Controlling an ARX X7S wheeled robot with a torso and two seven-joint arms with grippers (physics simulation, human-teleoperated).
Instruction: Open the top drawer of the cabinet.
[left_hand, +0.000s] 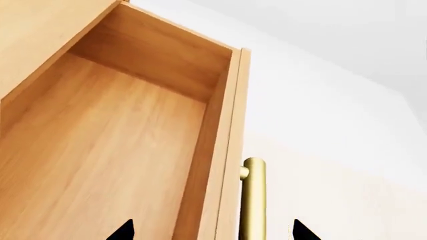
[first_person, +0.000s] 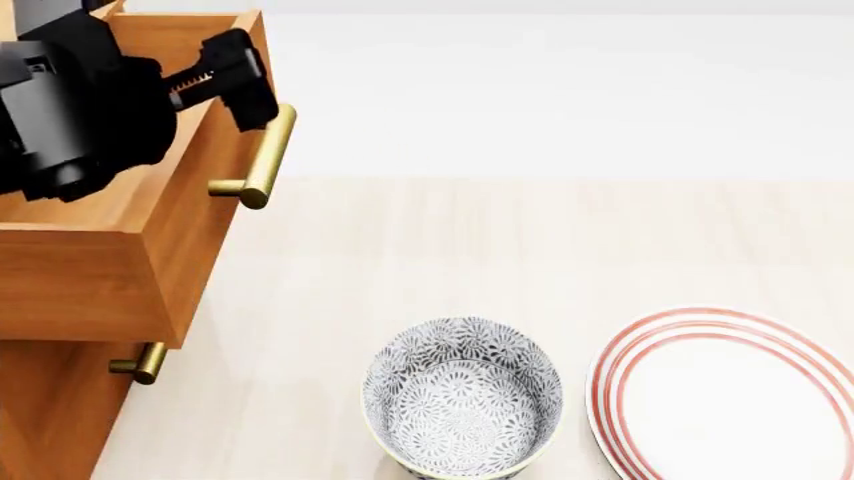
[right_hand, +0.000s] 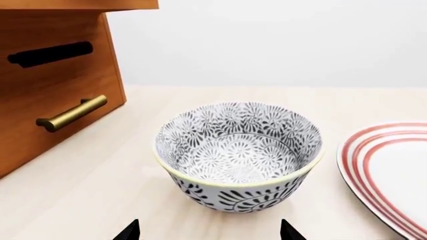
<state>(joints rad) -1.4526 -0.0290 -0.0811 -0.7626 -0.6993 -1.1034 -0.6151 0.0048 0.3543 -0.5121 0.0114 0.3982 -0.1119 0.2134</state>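
Observation:
The top drawer (first_person: 134, 250) of the orange-brown cabinet (first_person: 54, 410) stands pulled well out, and its plain wood inside (left_hand: 100, 150) shows. Its brass bar handle (first_person: 267, 155) sticks out from the front panel. My left gripper (first_person: 220, 85) is open at the drawer's front. In the left wrist view the gripper (left_hand: 213, 231) has the front panel and the handle (left_hand: 253, 200) between its fingertips, with a gap to each. My right gripper (right_hand: 210, 232) is open and empty, low over the table in front of the bowl (right_hand: 237, 155). It is out of the head view.
A patterned black-and-white bowl (first_person: 461, 395) and a red-ringed white plate (first_person: 734, 400) sit on the light wooden table (first_person: 534, 240) to the cabinet's right. A lower drawer's brass handle (first_person: 140, 362) shows under the open drawer, and in the right wrist view (right_hand: 70, 114).

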